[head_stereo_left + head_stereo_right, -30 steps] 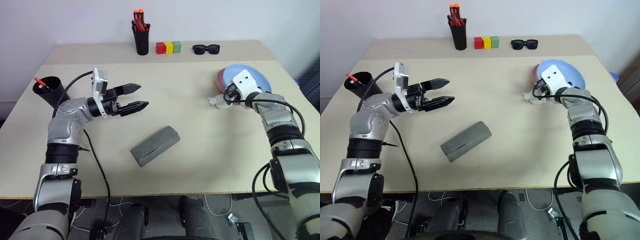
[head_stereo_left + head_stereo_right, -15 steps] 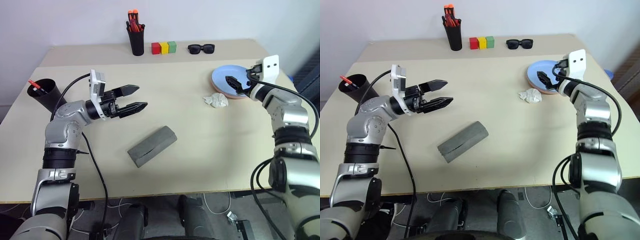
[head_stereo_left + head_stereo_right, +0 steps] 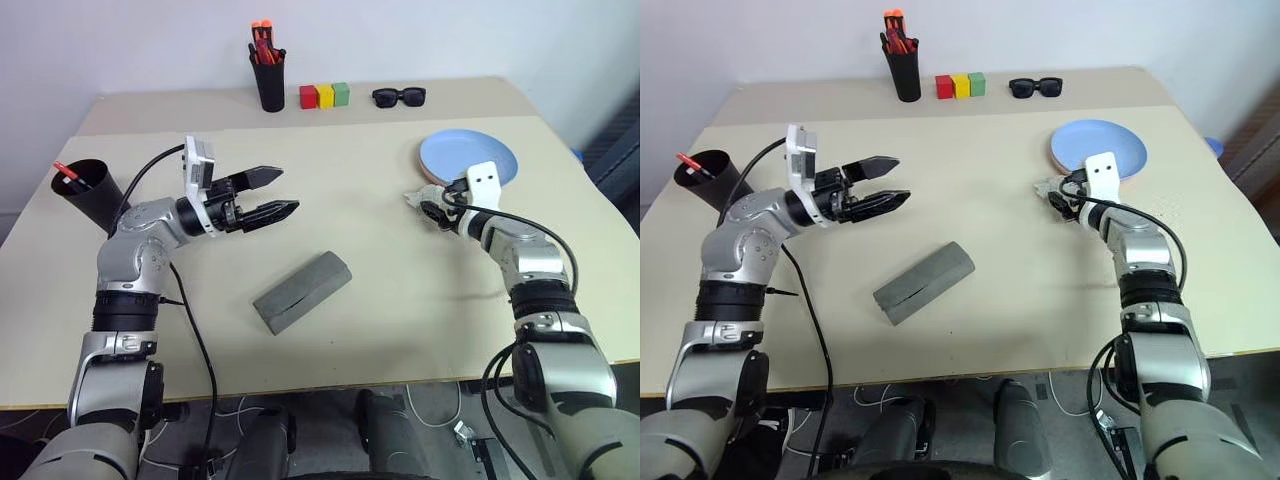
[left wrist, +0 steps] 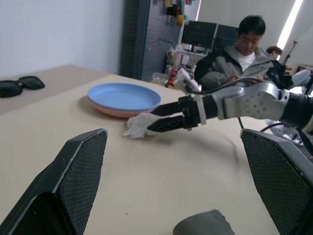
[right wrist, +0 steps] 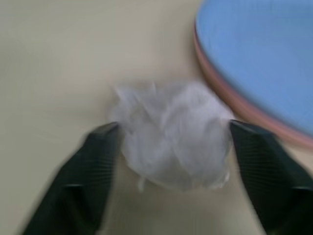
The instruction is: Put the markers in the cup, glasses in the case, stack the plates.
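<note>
One closed grey case (image 3: 302, 292), long axis diagonal, far end rightward.

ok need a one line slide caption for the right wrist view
Right gripper open around a crumpled white tissue on the table, beside the stacked blue plate and pink plate.

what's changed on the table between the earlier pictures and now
The right gripper has left the blue plate, which now sits stacked on the pink plate, and come down to the crumpled tissue, its fingers open on either side of it. The left gripper stayed open above the table; the grey case, closed, and the black cup kept their places.
</note>
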`<action>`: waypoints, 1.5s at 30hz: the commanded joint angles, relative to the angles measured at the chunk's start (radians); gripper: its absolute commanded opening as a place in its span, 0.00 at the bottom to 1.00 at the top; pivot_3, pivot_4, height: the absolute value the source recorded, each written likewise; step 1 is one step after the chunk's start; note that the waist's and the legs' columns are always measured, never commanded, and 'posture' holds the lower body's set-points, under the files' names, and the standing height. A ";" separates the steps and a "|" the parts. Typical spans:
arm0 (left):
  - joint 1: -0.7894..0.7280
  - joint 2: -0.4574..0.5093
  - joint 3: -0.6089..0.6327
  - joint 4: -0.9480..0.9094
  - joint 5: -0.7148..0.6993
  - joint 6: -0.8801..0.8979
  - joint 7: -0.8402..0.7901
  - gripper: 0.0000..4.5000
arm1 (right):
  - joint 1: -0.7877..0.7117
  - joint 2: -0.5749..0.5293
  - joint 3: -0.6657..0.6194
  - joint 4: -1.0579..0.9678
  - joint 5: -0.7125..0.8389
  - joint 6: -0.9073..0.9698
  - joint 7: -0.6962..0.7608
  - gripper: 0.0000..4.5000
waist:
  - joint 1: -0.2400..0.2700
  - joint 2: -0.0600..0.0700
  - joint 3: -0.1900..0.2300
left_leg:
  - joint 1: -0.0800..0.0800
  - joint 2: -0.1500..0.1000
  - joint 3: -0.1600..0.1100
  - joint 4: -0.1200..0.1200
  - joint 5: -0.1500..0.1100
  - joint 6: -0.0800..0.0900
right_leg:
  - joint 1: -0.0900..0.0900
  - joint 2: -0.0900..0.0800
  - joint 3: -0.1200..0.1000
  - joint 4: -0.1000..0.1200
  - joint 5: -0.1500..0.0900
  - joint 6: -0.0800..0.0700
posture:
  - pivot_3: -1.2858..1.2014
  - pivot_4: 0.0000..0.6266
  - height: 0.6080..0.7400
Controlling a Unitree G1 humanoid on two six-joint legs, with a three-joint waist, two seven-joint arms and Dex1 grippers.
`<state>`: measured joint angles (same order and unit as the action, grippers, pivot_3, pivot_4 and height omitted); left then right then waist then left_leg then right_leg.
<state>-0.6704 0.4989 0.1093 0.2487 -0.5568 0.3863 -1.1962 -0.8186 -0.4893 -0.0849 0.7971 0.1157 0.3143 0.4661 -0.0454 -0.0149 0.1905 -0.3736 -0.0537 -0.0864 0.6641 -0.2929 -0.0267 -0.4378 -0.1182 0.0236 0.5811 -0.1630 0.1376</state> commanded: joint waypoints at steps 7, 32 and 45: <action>0.024 0.037 0.045 -0.098 -0.055 0.044 0.015 1.00 | -0.056 -0.019 -0.069 -0.083 0.087 -0.020 0.123 0.01 | 0.001 0.000 0.000 | 0.000 0.000 0.000 0.000 0.000 0.000 | 0.000 0.000 0.000 0.000 0.000 0.000 | 0.52 0.24 1.00; 0.144 0.040 0.042 -0.347 -0.164 0.220 0.138 1.00 | -0.115 -0.119 -0.185 -0.070 0.223 -0.251 0.291 0.99 | -0.018 0.001 0.001 | -0.001 0.000 0.001 -0.002 0.000 0.000 | -0.001 0.000 0.001 -0.001 0.000 0.000 | 0.52 0.24 1.00; 0.399 0.084 0.056 -0.536 -0.154 0.116 0.119 1.00 | 0.610 -0.353 -0.239 -1.155 0.779 0.321 0.601 0.99 | 0.011 0.002 0.001 | 0.006 0.001 0.001 0.003 -0.001 0.002 | 0.010 0.000 0.001 -0.004 -0.003 -0.003 | 0.52 0.24 1.00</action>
<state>-0.2707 0.5789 0.1370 -0.2766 -0.7217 0.5407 -1.0810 -0.1926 -0.8409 -0.2968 -0.3386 0.8876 0.6420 1.0886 -0.0347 -0.0133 0.1914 -0.3655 -0.0526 -0.0851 0.6671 -0.2943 -0.0248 -0.4267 -0.1182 0.0245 0.5777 -0.1672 0.1357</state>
